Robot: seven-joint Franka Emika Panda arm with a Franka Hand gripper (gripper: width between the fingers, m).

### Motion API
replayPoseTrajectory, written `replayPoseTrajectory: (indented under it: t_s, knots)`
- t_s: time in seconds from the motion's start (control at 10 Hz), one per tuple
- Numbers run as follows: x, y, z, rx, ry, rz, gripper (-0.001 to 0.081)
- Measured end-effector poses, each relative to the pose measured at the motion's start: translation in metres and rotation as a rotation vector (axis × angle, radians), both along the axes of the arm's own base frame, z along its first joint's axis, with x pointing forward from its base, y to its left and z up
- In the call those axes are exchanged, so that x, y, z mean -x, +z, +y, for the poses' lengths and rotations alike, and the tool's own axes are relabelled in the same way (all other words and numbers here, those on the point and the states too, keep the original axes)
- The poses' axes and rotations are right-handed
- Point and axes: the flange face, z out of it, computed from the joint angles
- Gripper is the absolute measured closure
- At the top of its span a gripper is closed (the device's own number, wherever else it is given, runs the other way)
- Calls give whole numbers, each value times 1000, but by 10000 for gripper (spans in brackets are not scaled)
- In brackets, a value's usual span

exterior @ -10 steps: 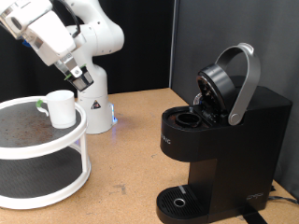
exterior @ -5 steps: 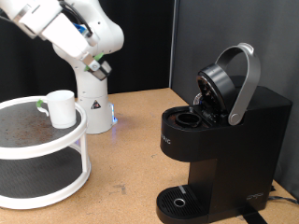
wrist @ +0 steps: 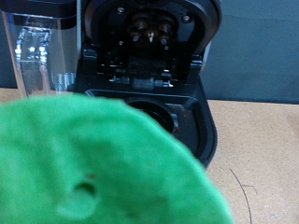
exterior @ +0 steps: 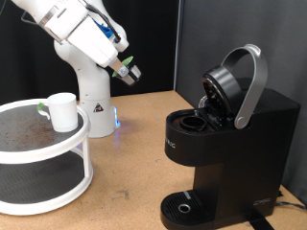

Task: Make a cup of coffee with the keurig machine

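Robot arm (exterior: 82,34): glossy white rounded segments, blue fitting near the wrist. White conical base (exterior: 93,101) with black triangle marking, blue light at foot. White gripper (exterior: 128,71).

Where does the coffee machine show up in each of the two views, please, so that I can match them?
Exterior view: the coffee machine fills the exterior view's right half, lid raised, standing on the table.
Wrist view: the coffee machine is seen head-on behind a blurred green shape close to the camera.
Shared landmark: the open pod chamber under the lid, at and.
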Motion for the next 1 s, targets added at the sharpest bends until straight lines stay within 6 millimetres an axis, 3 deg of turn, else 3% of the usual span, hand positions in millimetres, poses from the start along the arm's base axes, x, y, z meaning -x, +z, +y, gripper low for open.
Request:
replayPoseTrajectory:
  t_s: [0.3, 0.8, 1.0]
  knots:
    - [-4, 4, 7, -32, -14, -21, 360]
    - [-16, 17, 69, 54, 55, -36, 360]
    - [-17, 21, 82, 56, 48, -38, 360]
